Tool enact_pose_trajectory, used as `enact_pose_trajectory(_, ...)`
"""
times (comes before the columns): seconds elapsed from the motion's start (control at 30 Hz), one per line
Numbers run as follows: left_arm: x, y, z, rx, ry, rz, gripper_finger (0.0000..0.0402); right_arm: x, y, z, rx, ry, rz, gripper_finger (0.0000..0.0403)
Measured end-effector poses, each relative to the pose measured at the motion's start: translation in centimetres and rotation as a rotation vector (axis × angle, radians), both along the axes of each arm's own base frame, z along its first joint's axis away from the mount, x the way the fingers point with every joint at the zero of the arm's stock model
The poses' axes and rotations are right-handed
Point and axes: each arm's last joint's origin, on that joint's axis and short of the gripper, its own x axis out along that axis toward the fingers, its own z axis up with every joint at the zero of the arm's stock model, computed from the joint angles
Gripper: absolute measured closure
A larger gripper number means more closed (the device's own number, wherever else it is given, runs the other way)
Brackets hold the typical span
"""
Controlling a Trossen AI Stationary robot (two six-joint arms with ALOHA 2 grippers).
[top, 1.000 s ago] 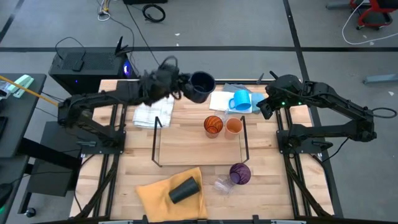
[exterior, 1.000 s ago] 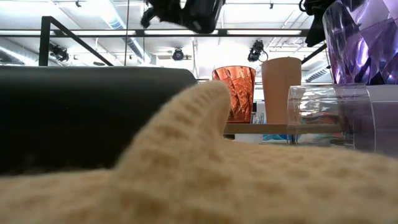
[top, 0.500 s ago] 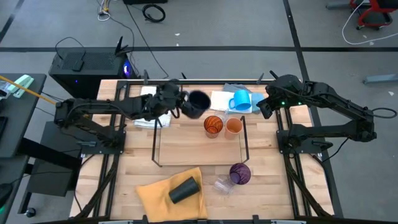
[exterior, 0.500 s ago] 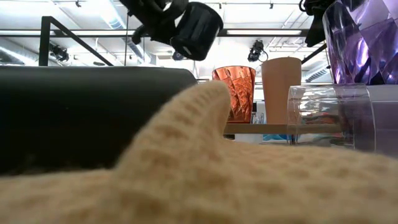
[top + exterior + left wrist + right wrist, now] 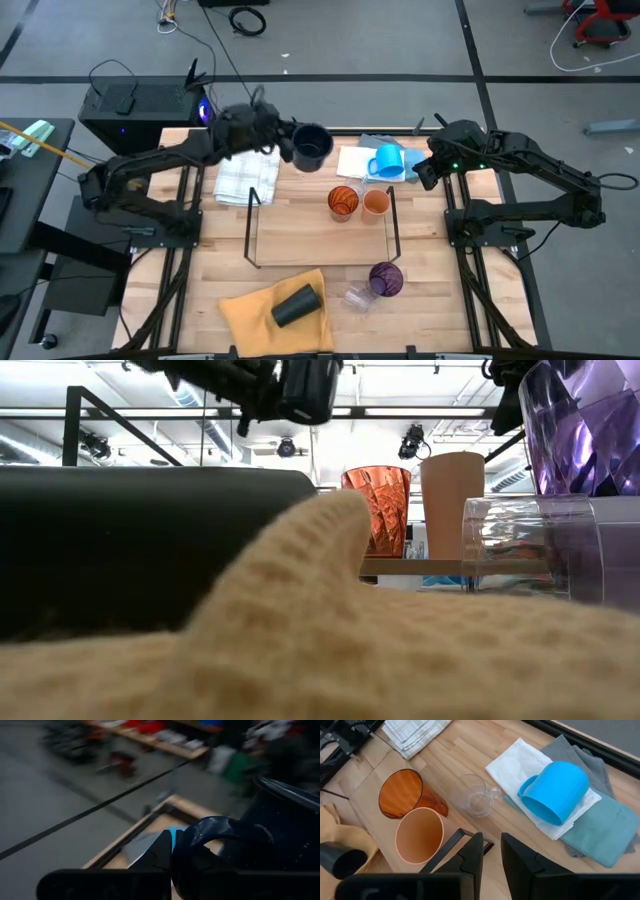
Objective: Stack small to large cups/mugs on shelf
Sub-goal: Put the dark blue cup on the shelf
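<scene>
The left arm reaches from the table's left side toward the far middle, raised well above the tabletop, its wrist turned sideways. The left gripper (image 5: 283, 143) is clamped tight on the handle of the dark mug (image 5: 311, 147), which hangs in the air at its tip. The right arm waits folded at the far right of the table, the right gripper (image 5: 428, 172) pointing down, its fingers (image 5: 472, 855) standing slightly apart with nothing between them.

No text, label, brand, number or sign can be read in any of the views; nothing on the tabletop, on the shelf or in the room behind carries legible writing.
</scene>
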Motion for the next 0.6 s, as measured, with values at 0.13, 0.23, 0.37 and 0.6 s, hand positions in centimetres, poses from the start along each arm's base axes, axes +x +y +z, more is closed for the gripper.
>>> enact_pose_trajectory(0.13,-1.0,1.7,-1.0,0.036,-0.074,-0.193,0.0384,0.0,0.0,0.0,0.004,-0.002,-0.005,0.0328)
enact_pose_trajectory(0.23,-2.2,2.8,-2.9,0.025,-0.077,-0.29,0.0384,0.0,0.0,0.0,0.016,-0.008,-0.02,0.0328)
enact_pose_trajectory(0.37,-3.7,3.8,-5.6,0.01,-0.11,-0.292,0.0384,0.0,0.0,0.0,0.029,-0.015,-0.036,0.0328)
enact_pose_trajectory(0.6,-5.3,4.8,-8.7,-0.006,-0.106,-0.275,0.0384,0.3,-0.1,0.3,0.027,-0.063,-0.052,0.0328)
